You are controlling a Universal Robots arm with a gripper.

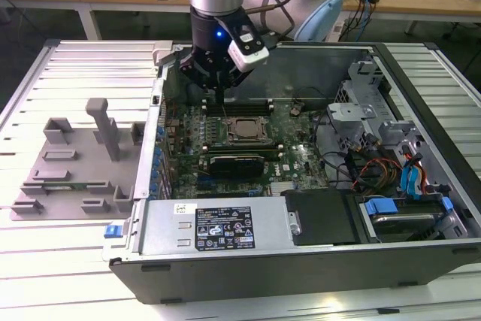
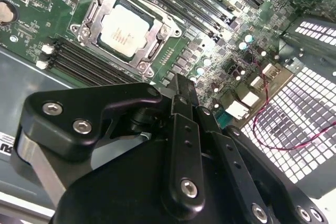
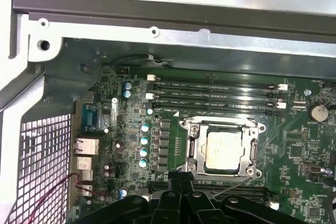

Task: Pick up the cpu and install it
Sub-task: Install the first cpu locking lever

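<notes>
cpu (image 3: 224, 149) | silvery-white square, top plate up | lying flat inside the metal-framed socket (image 3: 194, 145)

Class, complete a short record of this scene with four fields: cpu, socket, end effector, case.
cpu: silvery top up, lying inside the socket
socket: metal frame on the green motherboard, between memory slots
end effector: shut, above the motherboard near a corner of the socket, apart from the cpu
case: open, lying on its side on the slatted table
</notes>
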